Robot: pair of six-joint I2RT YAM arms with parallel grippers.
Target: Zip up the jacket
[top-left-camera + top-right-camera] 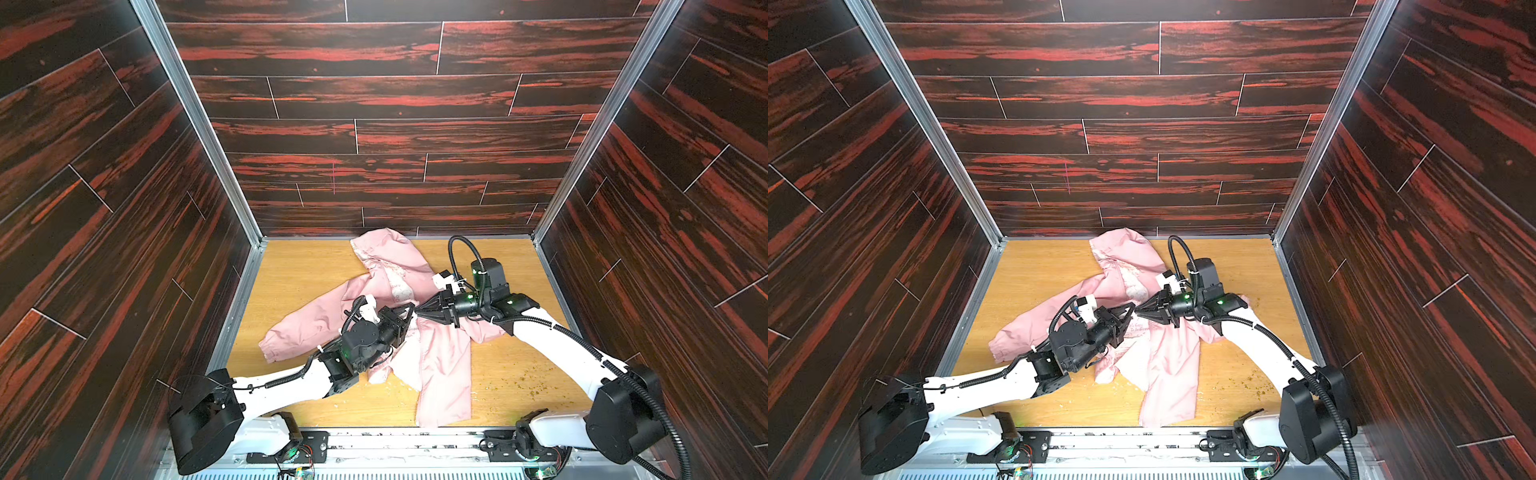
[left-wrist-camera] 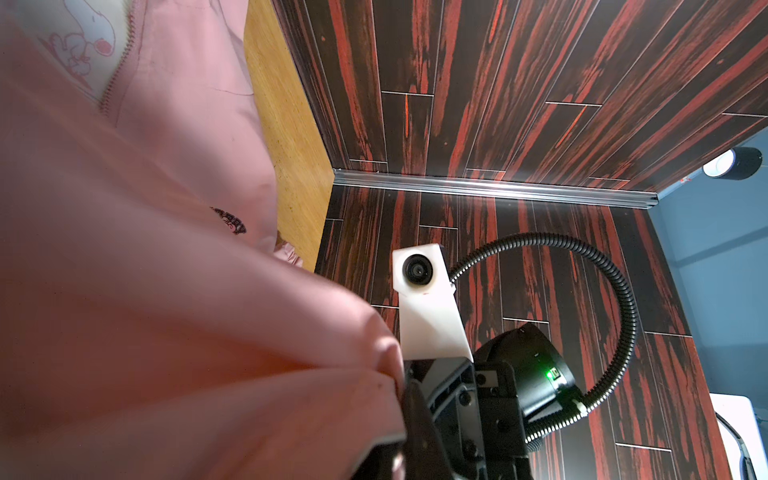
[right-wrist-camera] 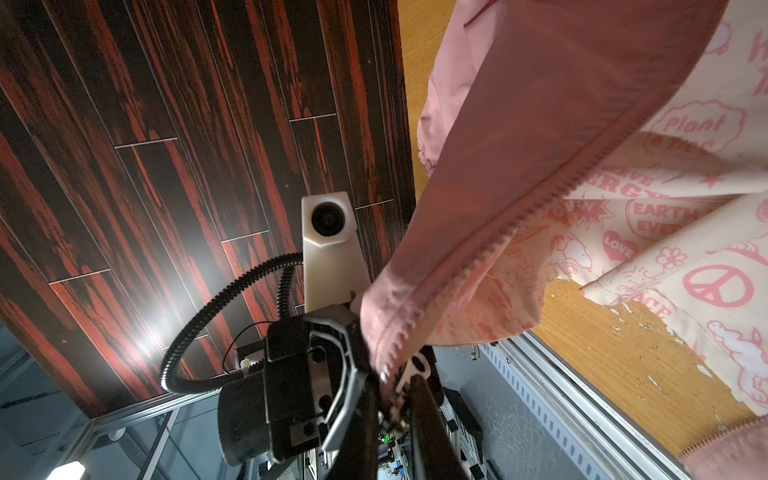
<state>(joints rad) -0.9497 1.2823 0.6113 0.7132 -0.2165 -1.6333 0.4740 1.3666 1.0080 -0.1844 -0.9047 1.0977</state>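
Nearest me, a front panel of the jacket (image 1: 444, 374) reaches the bench (image 1: 299, 266) edge. Mid-bench, my left hand (image 1: 409, 311) is clamped on a fold of its pink fabric, almost tip to tip with my right hand (image 1: 419, 312), which is still part open at the lifted zipper (image 3: 490, 245) end. Beyond them the hood (image 1: 382, 245) lies at the foot of the far wall (image 1: 374, 124).

Table: a light wood-grain table (image 1: 299, 270) is seen in both top views, bare along its left side.
Jacket: a pink jacket (image 1: 444, 365) is spread open across the middle, with the hood toward the back edge, one sleeve stretched leftward and one front panel reaching the front edge.
Specks: small greenish-brown specks (image 1: 523, 384) are scattered on the wood right of the jacket.
Patches: white chipped patches (image 3: 648, 328) are seen near the front edge.
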